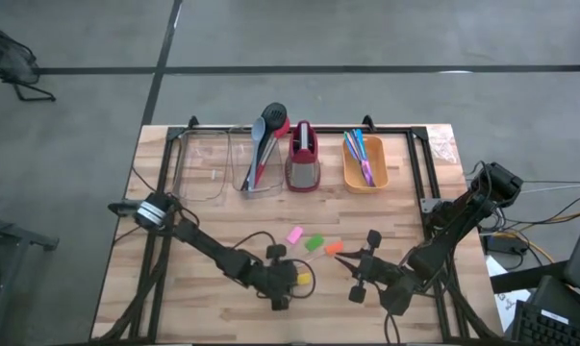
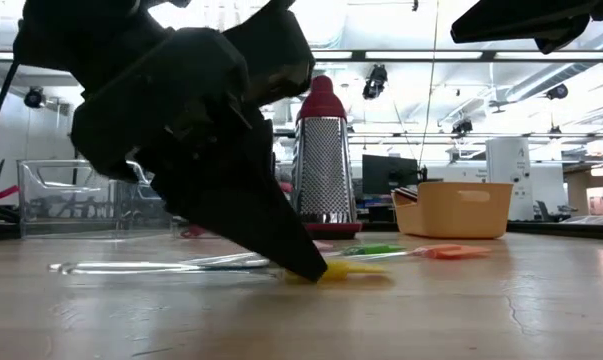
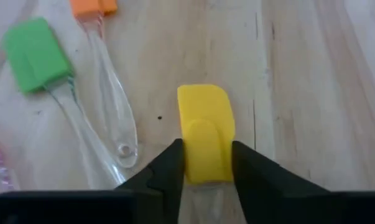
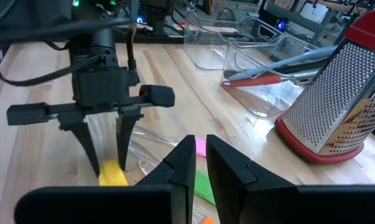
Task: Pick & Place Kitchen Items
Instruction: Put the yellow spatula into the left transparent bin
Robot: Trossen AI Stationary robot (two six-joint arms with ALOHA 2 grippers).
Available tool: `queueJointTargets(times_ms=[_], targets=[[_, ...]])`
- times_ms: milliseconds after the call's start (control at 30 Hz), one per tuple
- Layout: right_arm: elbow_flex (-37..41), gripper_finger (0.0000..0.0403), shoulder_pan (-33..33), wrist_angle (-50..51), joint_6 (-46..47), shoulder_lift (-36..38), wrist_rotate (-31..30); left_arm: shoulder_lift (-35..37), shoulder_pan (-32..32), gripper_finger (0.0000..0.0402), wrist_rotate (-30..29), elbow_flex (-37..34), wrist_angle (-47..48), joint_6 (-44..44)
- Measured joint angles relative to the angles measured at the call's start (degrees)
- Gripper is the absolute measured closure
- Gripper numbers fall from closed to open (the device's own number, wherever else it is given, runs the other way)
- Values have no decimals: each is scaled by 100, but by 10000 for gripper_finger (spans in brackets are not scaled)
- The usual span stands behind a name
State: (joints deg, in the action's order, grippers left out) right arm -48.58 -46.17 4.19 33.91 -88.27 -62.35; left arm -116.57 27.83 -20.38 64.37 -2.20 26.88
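Note:
Four small spatulas with clear handles lie flat on the table: pink (image 1: 293,234), green (image 1: 315,243), orange (image 1: 334,248) and yellow (image 1: 304,279). My left gripper (image 1: 291,280) stands over the yellow spatula (image 3: 204,124) near the table's front edge, shut on it. My right gripper (image 1: 342,261) hovers just right of the orange spatula; its fingers (image 4: 201,146) are almost together and hold nothing. Green (image 3: 35,55) and orange (image 3: 92,6) heads also show in the left wrist view. My left gripper pinches the yellow spatula between its two fingers (image 3: 171,171), at the handle end of the yellow head (image 3: 207,163), one finger on each side edge. The fingers come from above, slanting down. The spatula lies flat on the table, its clear handle (image 2: 151,267) stretched out along the wood.
Along the far edge stand a clear bin (image 1: 203,163), a clear bin with long spoons (image 1: 259,159), a red-and-grey grater (image 1: 302,159) and an orange bin with colourful cutlery (image 1: 365,165). Both arms work close together near the front middle. Bare wood lies at the front left.

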Motion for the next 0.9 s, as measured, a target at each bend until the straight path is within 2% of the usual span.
queueJointTargets(times_ms=[167, 400, 567, 700, 900], targets=[[0, 354, 0, 0, 0, 0, 0, -11, -7, 335, 0, -74, -130, -153], [0, 338, 0, 0, 0, 0, 0, -24, -15, 395, 5, -88, -131, -340], [0, 329, -5, 2, 0, -2, -2, -26, -25, 396, 156, -60, -123, -361], [0, 323, -4, 2, 0, -2, -2, 51, -7, 395, 50, -13, -99, -361], [0, 316, -4, 2, 0, -2, -2, 371, 120, 372, 31, -18, -3, -70]])
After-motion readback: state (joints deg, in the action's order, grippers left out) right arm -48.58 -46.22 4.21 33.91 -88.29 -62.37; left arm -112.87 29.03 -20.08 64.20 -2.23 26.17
